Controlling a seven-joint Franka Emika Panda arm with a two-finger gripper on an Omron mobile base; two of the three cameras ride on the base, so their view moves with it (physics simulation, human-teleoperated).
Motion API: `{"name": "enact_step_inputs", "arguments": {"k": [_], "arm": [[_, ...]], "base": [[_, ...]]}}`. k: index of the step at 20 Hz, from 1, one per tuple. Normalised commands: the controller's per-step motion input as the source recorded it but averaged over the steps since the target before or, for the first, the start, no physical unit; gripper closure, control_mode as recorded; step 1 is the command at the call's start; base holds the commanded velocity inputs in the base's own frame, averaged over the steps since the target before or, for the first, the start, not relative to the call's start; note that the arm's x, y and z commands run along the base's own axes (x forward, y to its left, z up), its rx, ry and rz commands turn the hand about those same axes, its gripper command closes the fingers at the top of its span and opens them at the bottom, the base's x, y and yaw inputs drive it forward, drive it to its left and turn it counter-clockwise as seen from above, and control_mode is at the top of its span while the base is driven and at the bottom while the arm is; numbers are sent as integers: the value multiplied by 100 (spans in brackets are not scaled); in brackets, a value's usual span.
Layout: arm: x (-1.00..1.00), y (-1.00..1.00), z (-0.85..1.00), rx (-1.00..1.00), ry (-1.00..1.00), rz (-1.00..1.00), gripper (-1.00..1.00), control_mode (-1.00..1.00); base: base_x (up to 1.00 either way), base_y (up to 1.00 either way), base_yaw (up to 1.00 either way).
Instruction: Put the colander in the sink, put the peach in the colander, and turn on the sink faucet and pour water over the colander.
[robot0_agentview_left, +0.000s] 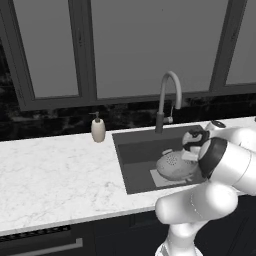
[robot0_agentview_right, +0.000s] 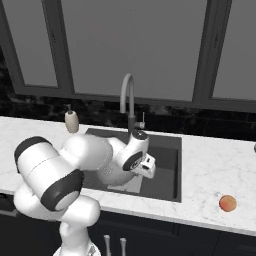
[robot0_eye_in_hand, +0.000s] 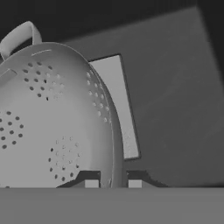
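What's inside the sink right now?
The colander is in the sink, tilted, its rim between the fingers. The lighter square on the bottom shows beside it. The arm covers the basin's right part. No peach inside.

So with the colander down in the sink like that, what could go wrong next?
The colander hangs tilted in the sink, pinched by its rim in the shut jaws, so it may tip or land askew on release. The peach sits near the counter edge and could roll when grasped.
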Motion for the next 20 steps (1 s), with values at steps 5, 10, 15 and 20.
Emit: {"name": "enact_step_inputs", "arguments": {"k": [5, 10, 15, 20], "arm": [[48, 5, 0, 10, -24, 0, 100, -100], [34, 0, -10, 9, -7, 0, 100, -100], [16, 0, -43, 1, 2, -2, 100, -100], [0, -17, -53, 0, 9, -9, 100, -100]], "base": [[0, 0, 0], [0, 0, 0], [0, 0, 0], [0, 0, 0]]}}
